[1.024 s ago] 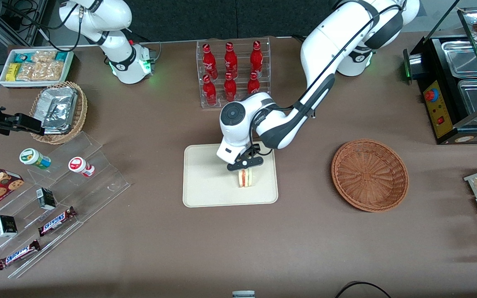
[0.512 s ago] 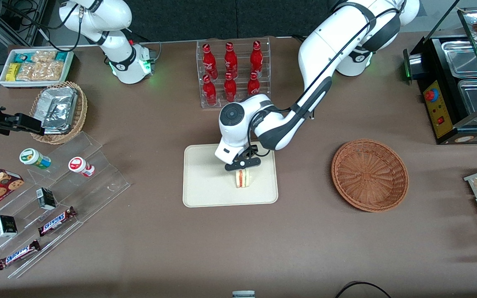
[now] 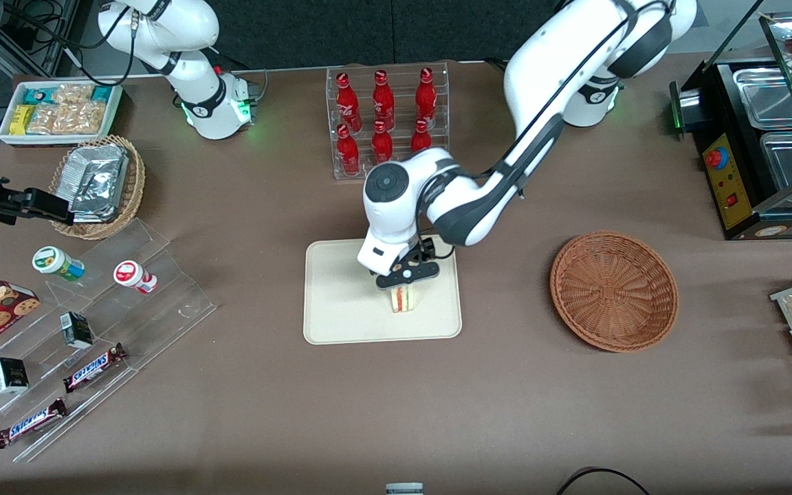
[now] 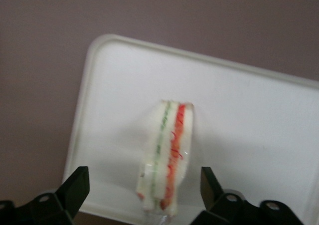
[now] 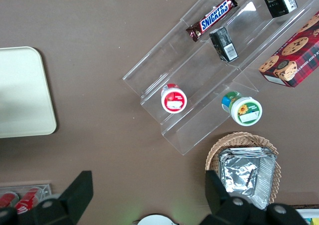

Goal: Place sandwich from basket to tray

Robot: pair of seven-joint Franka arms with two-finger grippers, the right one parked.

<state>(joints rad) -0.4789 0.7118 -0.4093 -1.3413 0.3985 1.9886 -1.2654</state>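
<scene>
The sandwich stands on its edge on the cream tray, its red, orange and green filling layers showing. My left gripper hovers just above it, open, with a black finger well clear on each side of the bread. The reddish-brown wicker basket sits empty on the table toward the working arm's end.
A clear rack of red bottles stands farther from the front camera than the tray. Toward the parked arm's end are a tan basket of foil packets, a white snack box and acrylic steps with snacks. A black warmer stands past the basket.
The gripper has let go of the sandwich and risen a little; the sandwich stays standing on the tray in the same spot.
</scene>
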